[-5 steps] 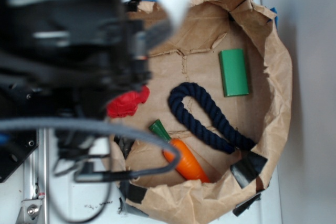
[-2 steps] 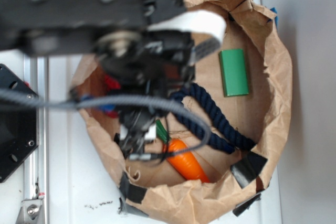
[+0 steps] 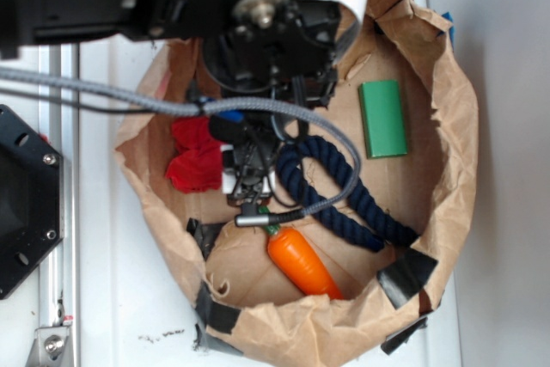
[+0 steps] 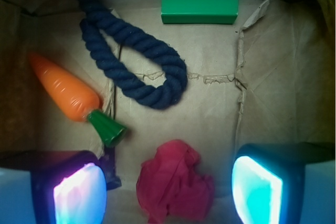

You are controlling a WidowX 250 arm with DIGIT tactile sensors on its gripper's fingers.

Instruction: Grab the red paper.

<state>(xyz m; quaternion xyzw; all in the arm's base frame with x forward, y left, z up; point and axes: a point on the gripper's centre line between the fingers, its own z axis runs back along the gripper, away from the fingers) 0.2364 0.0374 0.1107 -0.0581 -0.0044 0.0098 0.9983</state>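
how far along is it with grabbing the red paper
Done: the gripper is inside the brown paper bag, lined up over the crumpled bright red paper wad. In hand: the jaws stand open either side of the wad, nothing gripped. Left: descend, close, lift. The orange plastic carrot, dark blue rope loop and green rectangular block lie apart from it.

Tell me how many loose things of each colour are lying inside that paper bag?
Red: 1, the red paper
Orange: 1, the carrot
Dark blue: 1, the rope
Green: 1, the block
Total: 4
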